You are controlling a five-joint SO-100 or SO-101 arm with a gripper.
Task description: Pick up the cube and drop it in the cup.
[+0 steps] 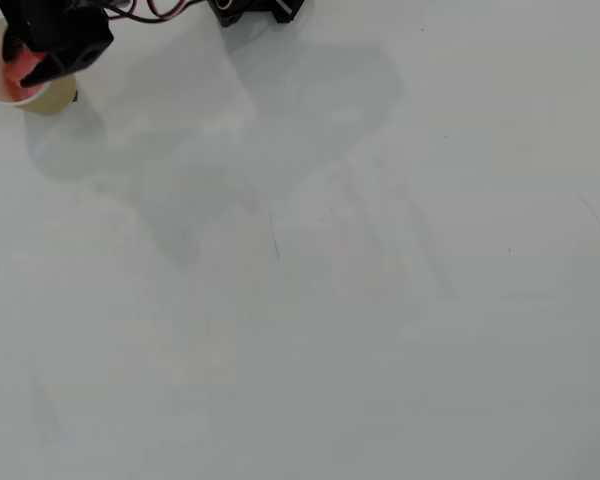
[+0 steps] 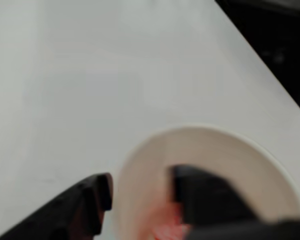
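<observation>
The tan paper cup [image 1: 52, 98] stands at the far left top corner of the overhead view, and its cream inside [image 2: 230, 150] fills the lower right of the wrist view. My gripper [image 1: 30, 68] hovers right over the cup's mouth. In the wrist view the gripper [image 2: 140, 187] is open: one finger [image 2: 92, 202] is outside the rim and the other [image 2: 205, 200] is inside the cup. The red cube [image 2: 165, 227] [image 1: 20, 72] lies blurred low inside the cup beside the inner finger, which partly hides it.
The arm's black base and wires [image 1: 250, 10] sit at the top edge of the overhead view. The white table [image 1: 330, 300] stretches away from the cup. In the wrist view the table's edge [image 2: 260, 55] runs diagonally, with dark space beyond it.
</observation>
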